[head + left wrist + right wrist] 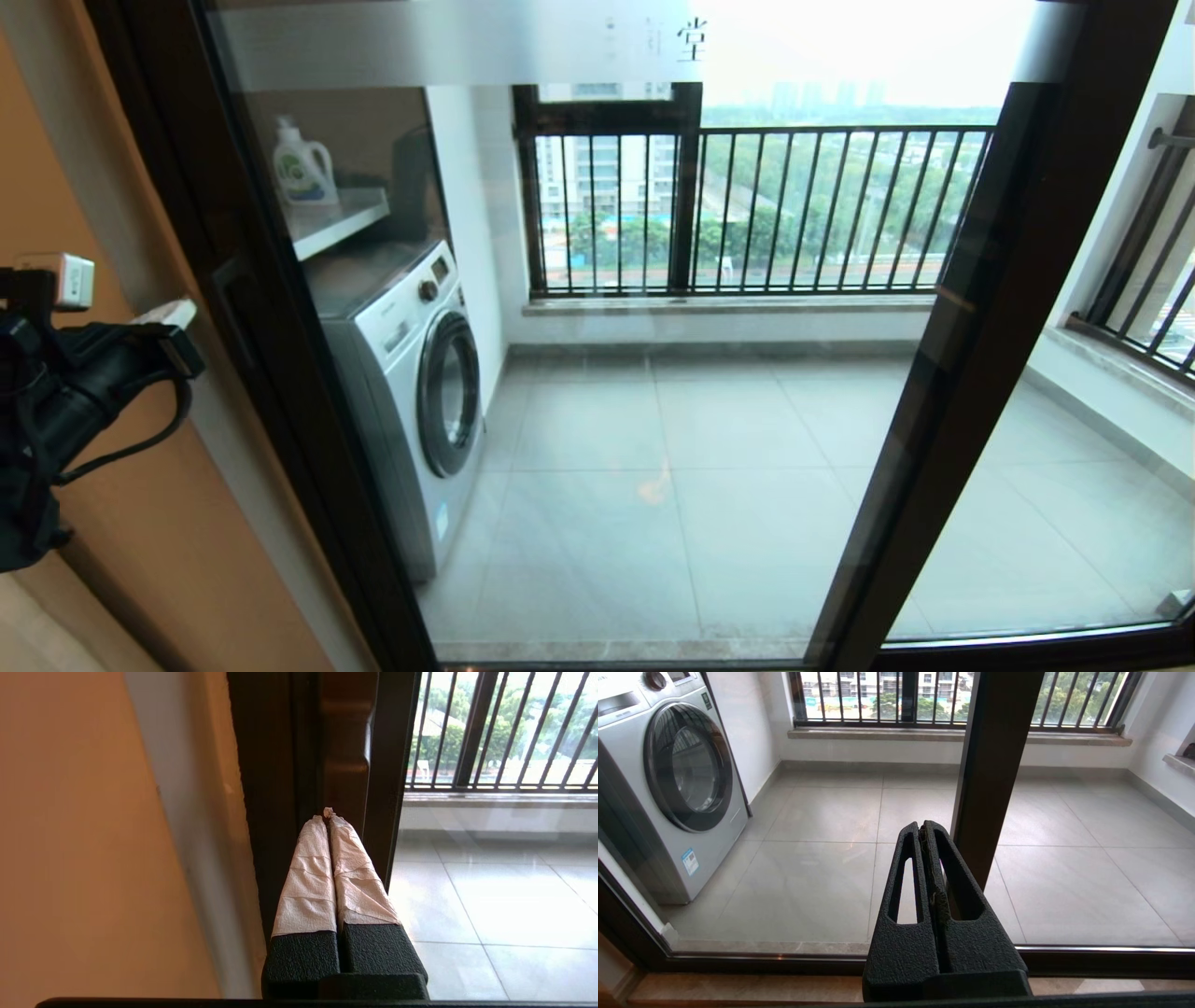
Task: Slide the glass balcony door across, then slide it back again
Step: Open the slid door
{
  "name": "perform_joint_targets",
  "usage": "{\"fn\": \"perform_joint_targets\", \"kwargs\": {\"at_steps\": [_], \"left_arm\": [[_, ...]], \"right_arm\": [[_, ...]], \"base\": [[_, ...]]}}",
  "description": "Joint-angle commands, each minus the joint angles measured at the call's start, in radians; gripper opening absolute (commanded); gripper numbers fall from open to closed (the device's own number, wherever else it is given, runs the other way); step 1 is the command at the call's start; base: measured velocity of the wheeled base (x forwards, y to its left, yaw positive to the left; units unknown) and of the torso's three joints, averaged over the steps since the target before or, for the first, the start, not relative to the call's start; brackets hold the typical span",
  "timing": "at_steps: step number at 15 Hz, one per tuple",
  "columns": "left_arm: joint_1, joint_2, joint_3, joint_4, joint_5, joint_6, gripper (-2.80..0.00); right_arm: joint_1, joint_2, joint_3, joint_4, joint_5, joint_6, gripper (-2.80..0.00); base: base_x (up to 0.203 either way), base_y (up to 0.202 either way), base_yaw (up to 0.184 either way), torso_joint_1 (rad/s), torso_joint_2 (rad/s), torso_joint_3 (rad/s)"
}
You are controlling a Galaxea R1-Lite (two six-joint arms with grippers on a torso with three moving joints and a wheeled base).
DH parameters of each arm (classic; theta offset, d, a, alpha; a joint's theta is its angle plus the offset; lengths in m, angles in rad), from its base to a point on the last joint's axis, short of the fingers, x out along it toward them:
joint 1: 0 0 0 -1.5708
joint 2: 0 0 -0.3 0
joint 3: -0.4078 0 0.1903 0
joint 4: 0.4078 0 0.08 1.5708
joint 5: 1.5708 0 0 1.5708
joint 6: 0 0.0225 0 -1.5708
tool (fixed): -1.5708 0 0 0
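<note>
Glass balcony door (653, 373) fills most of the head view, its left upright edge sitting against the dark jamb next to the orange wall (56, 187) on the left, so it reads as slid fully to the left. A second dark upright (971, 373) crosses the pane on the right side of the head view (same post shows in the right wrist view, can't tell which panel it belongs to). Left gripper (329, 814) is up at the door's left frame edge, paper-wrapped fingers (308, 877) pressed together with nothing between them, tips at or just short of the brown frame profile (345, 765); contact can't be confirmed. In the head view the left arm shows only as a black wrist body with cables at the far left, beside the wall. Right gripper (923, 828) points level ahead in front of the glass, well above the bottom track (1111, 952), black fingers closed on each other, holding nothing, not touching the door. Through the glass: washing machine (411, 373) on the left of the balcony, detergent bottle (303, 168) on a shelf above it, grey floor tiles (700, 485), outer window with railing bars (747, 205) at the back.
</note>
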Motion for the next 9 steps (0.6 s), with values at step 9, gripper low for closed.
{"fn": "perform_joint_targets", "kwargs": {"at_steps": [9], "left_arm": [[-0.004,0.16,-0.226,0.021,0.012,0.045,-2.8]], "right_arm": [[0.0,-0.001,0.012,0.0,0.001,-0.001,-2.8]], "base": [[0.0,0.0,0.0,0.0,0.0,0.0]]}}
